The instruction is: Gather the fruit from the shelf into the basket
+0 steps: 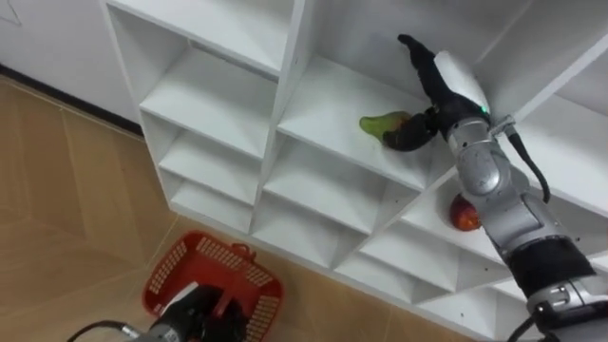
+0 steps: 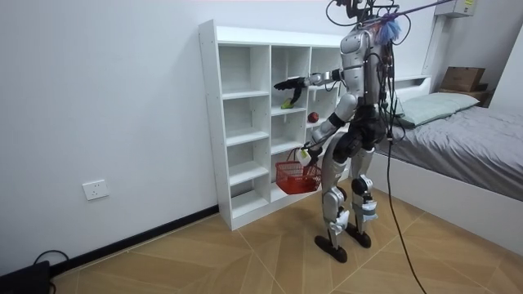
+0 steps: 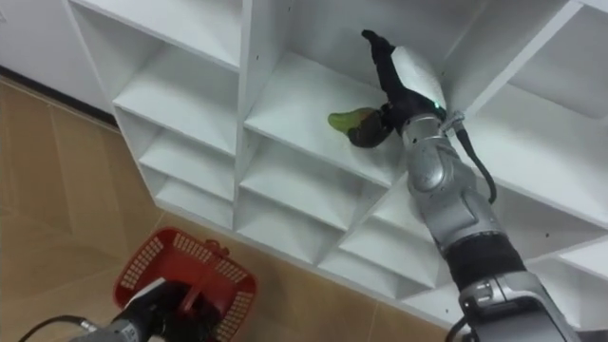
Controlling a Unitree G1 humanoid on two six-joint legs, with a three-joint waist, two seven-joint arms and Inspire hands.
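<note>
A green fruit (image 1: 378, 123) lies on a middle shelf of the white closet (image 1: 285, 57). My right hand (image 1: 446, 85) is inside that compartment, just right of the fruit; its fingers point to the left, slanting across the compartment, and its thumb rests against the fruit. A red fruit (image 1: 464, 215) sits one shelf lower to the right, partly behind my right forearm. My left hand (image 1: 204, 318) is shut on the handle of a red plastic basket (image 1: 176, 266), which hangs low in front of the closet. In the room view I stand facing the closet (image 2: 245, 122), right arm stretched to the shelf.
The closet's other compartments (image 1: 209, 104) hold nothing. Wooden floor (image 1: 66, 209) spreads to the left. In the room view a bed (image 2: 466, 131) stands behind me on the right, and a wall socket (image 2: 96, 189) is on the wall to the left.
</note>
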